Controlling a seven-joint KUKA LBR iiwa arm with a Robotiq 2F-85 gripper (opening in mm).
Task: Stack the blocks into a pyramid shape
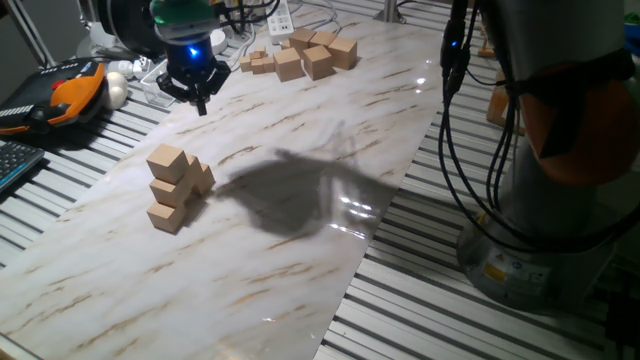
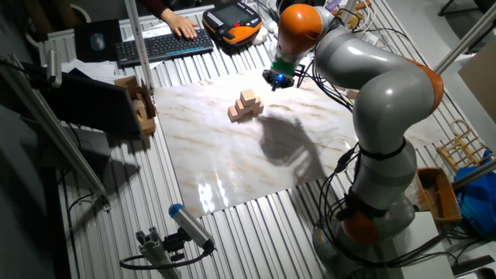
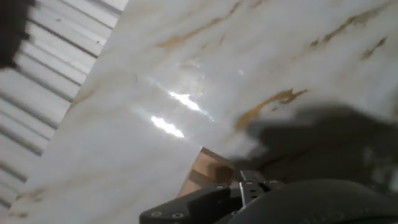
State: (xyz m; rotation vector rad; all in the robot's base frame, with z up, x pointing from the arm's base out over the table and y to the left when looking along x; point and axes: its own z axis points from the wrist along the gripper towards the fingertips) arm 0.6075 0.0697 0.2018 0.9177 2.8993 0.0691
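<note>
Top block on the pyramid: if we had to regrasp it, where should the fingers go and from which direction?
Judgement: come straight down from above and pinch the top block across two opposite vertical faces. It sits highest on the pyramid, so its side faces look exposed; lower cubes are crowded by neighbours. The gripper hangs above and off to one side, holding nothing visible.

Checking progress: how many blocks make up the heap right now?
At least 5 show in the heap: top block, two middle blocks under it, bottom block in front, rear block to the right. Others may be hidden behind.
</note>
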